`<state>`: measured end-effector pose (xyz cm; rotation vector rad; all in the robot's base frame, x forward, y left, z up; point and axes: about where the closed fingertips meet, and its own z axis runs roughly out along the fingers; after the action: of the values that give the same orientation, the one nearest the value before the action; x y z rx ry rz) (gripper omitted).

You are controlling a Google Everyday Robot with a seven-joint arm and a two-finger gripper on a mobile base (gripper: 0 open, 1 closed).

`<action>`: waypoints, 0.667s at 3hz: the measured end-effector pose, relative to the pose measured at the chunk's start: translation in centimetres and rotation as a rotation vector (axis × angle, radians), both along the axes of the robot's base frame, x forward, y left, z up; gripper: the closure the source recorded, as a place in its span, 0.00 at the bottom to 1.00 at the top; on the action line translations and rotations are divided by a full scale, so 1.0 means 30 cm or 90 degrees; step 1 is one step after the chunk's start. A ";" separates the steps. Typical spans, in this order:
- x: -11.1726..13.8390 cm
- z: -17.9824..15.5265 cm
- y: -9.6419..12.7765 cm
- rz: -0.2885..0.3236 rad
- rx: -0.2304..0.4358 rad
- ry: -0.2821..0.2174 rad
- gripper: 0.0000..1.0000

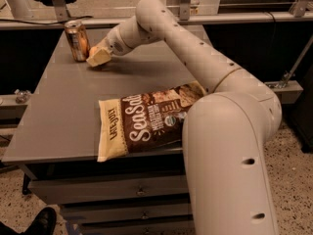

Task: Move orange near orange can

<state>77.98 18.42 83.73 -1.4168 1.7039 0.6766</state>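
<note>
Grey metal table with drawers beneath, seen from its near right corner. A cream-white robot arm rises at the near right and reaches across to the far left of the tabletop. Its claw, the gripper, sits low at the table surface, tilted down towards the left. A sliver of the orange shows at the claw's far left side, touching it and mostly hidden behind it. Whether the claw clamps the fruit or only rests against it cannot be told. The orange can stands upright just left of the orange, near the table's far left corner. Whether the two touch is unclear. A brown-and-cream snack bag lies flat along the near edge, well apart from the can, its right end hidden behind the arm. A dark shoe shows on the speckled floor at the near left.
</note>
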 end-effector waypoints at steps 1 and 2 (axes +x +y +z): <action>0.000 0.001 0.000 0.000 0.000 0.000 0.36; 0.000 0.001 0.000 0.000 0.000 0.000 0.12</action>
<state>77.99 18.41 83.77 -1.4166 1.7043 0.6765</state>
